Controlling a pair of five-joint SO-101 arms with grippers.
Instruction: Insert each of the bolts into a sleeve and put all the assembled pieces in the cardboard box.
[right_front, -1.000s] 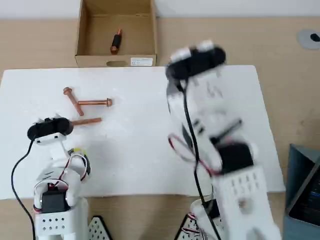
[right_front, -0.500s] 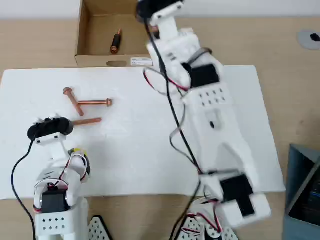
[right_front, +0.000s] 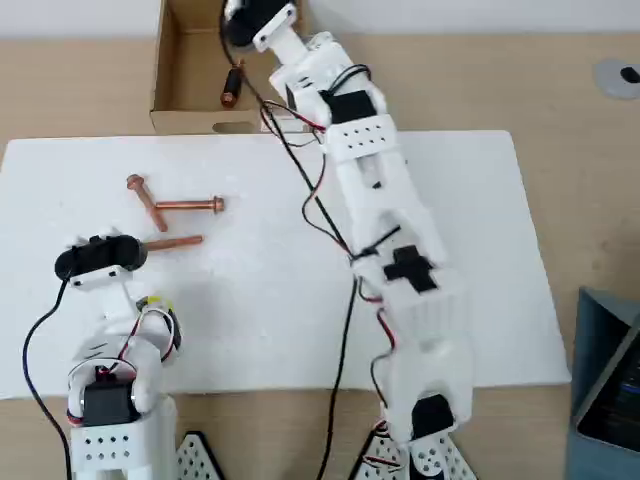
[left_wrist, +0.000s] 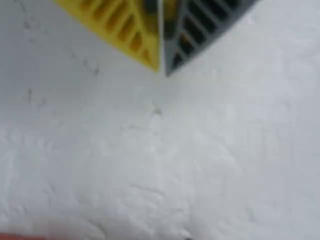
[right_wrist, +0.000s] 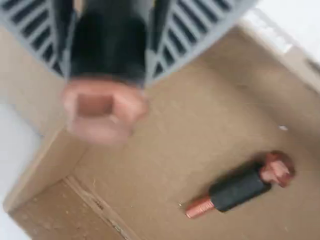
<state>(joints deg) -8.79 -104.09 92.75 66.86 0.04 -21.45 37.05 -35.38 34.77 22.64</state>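
The right gripper (right_wrist: 107, 62) is held over the cardboard box (right_front: 168, 70) on a fully outstretched arm, pinched on a sleeved bolt (right_wrist: 102, 107). The left gripper (left_wrist: 161, 65) is pressed together near three loose bolts (right_front: 187, 205).

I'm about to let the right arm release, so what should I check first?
1. Right pincer shut on sleeved bolt: ok.
2. Sleeved bolt over cardboard box floor: ok.
3. Assembled piece in box lies clear of drop spot: ok.
4. Left pincer shut, over white mat, away from box: ok.
5. All bolts sleeved: not ok, three bare bolts on mat.
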